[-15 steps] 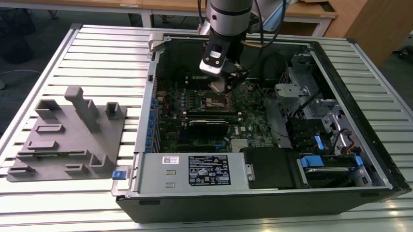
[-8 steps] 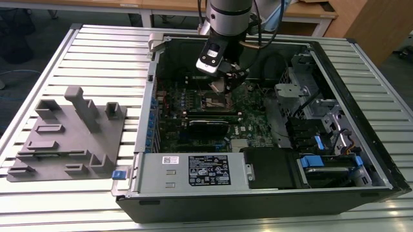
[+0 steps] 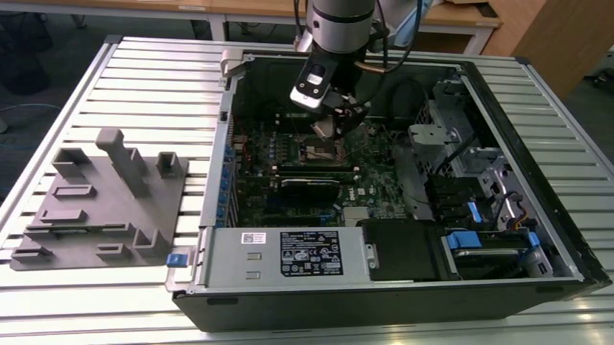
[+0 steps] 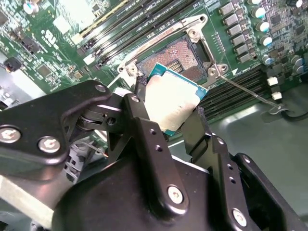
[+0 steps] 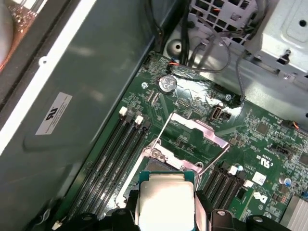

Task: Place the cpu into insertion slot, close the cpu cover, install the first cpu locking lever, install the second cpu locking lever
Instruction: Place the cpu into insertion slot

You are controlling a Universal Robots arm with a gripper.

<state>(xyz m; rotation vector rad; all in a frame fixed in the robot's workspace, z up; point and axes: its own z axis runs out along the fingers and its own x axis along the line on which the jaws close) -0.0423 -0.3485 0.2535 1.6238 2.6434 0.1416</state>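
**Gripper holds the cpu just over the open socket**

A black tower computer case (image 3: pixel 384 302) lies open on its side on a ribbed silver metal table (image 3: pixel 125 79). The robot's grey arm reaches down into the case. In the exterior view the black two-fingered gripper (image 3: pixel 331 128) hangs low over the green circuit board (image 3: pixel 254 201).

In the second wrist view the gripper (image 4: pixel 171 103) is clamped on the cpu (image 4: pixel 175 98), a small flat square chip with a dull grey metal top and a teal edge. One finger presses on each of two opposite sides.

The chip is tilted and sits just over one edge of the insertion slot (image 4: pixel 185 55), a small square dark socket with a silvery metal rim set in the green board. I cannot tell whether chip and socket touch. The socket's contact field lies bare.

In the first wrist view the cpu (image 5: pixel 166 202) is nearest the camera. Beyond the socket the cpu cover (image 5: pixel 199 127), a thin silvery square metal frame with a cut-out centre, stands swung open. Two thin wire locking levers (image 5: pixel 162 134) stick up unlatched beside it. Long black memory slots (image 5: pixel 113 149) run alongside the socket.

On the table, to the exterior view's left of the case, rests a grey plastic fixture block (image 3: pixel 106 208).
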